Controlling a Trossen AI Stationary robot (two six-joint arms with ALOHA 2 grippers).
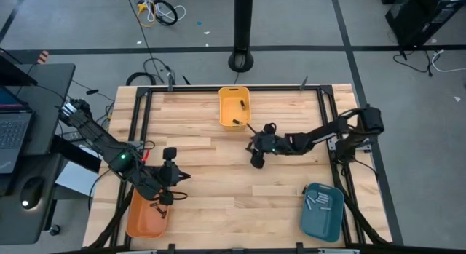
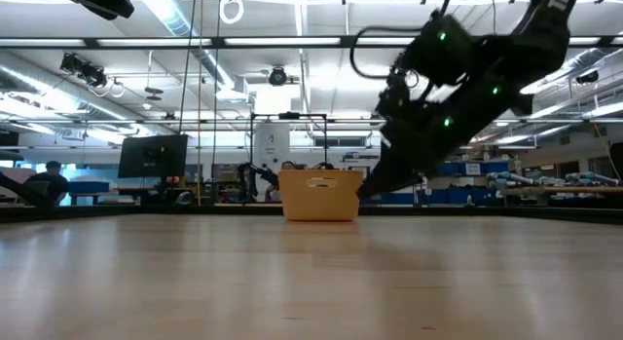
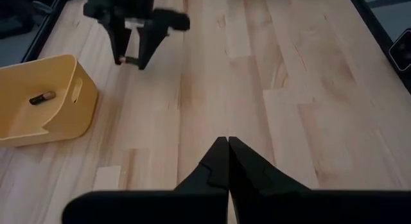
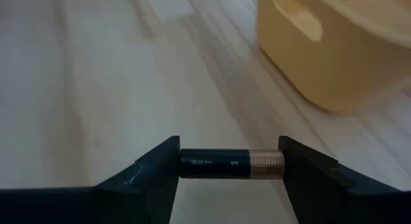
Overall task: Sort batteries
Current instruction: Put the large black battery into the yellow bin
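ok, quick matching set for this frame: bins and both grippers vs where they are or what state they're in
Column 1:
1. yellow bin
2. teal bin
3. orange bin
4. right gripper
5. left gripper

Column 2:
A. table's near right corner, pale batteries inside
B. jaws shut, empty
C. far edge, middle, dark batteries inside
D. near left corner, partly under the left arm
E. clamped end to end on a black AA battery

Pairs: 1-C, 2-A, 3-D, 4-E, 5-B
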